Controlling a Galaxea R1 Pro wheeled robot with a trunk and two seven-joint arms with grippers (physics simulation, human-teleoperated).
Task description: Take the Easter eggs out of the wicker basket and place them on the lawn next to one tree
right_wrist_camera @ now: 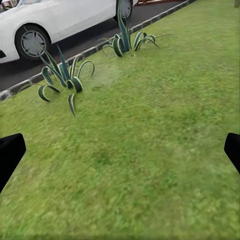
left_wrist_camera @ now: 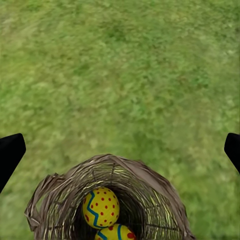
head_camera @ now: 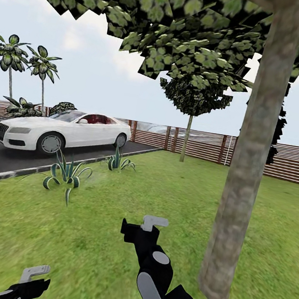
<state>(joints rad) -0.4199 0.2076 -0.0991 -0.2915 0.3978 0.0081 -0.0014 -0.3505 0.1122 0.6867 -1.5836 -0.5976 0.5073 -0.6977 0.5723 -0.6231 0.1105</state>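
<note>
A wicker basket (left_wrist_camera: 155, 186) sits on the lawn (head_camera: 101, 247). Two yellow Easter eggs with blue zigzags and red dots lie inside it, one (left_wrist_camera: 101, 207) above the other (left_wrist_camera: 116, 233), which the frame edge cuts off. My left gripper (left_wrist_camera: 120, 150) hangs open above the grass just beyond the basket, with nothing between its fingers; it also appears low in the head view (head_camera: 34, 273). My right gripper (head_camera: 150, 225) is open and empty over bare grass (right_wrist_camera: 130, 165), just left of a thick grey-brown tree (head_camera: 246, 183).
A white car (head_camera: 63, 132) stands on the dark driveway behind a stone curb (head_camera: 21, 173). Two spiky agave plants (head_camera: 67, 173) (head_camera: 117, 163) grow along that edge. A slatted wooden fence (head_camera: 203, 145) and a thin-trunked tree (head_camera: 186, 138) close the back.
</note>
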